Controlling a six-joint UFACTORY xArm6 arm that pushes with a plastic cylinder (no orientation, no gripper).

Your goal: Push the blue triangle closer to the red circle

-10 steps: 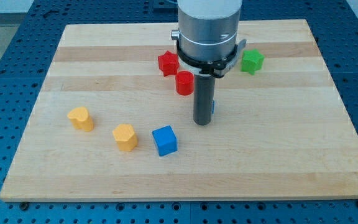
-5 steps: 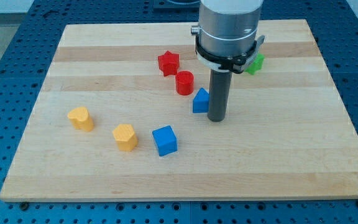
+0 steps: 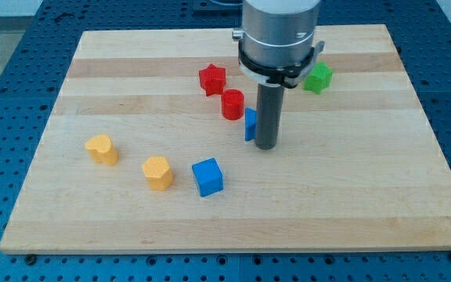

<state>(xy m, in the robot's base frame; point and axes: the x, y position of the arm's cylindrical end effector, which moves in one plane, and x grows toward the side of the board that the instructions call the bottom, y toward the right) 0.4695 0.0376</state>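
The blue triangle (image 3: pixel 250 124) lies near the board's middle, mostly hidden behind my rod; only its left edge shows. The red circle (image 3: pixel 232 104) stands just up and left of it, a small gap between them. My tip (image 3: pixel 266 146) rests on the board at the triangle's right side, touching or nearly touching it.
A red star (image 3: pixel 211 79) sits up-left of the red circle. A green block (image 3: pixel 317 77) is at the view's upper right. A blue cube (image 3: pixel 207 176), an orange hexagon-like block (image 3: pixel 157 172) and an orange block (image 3: pixel 102 149) lie at the lower left on the wooden board (image 3: pixel 366 196).
My rod swung right around the blue triangle, then came back left against its right side. The triangle now sits slightly closer to the red circle.
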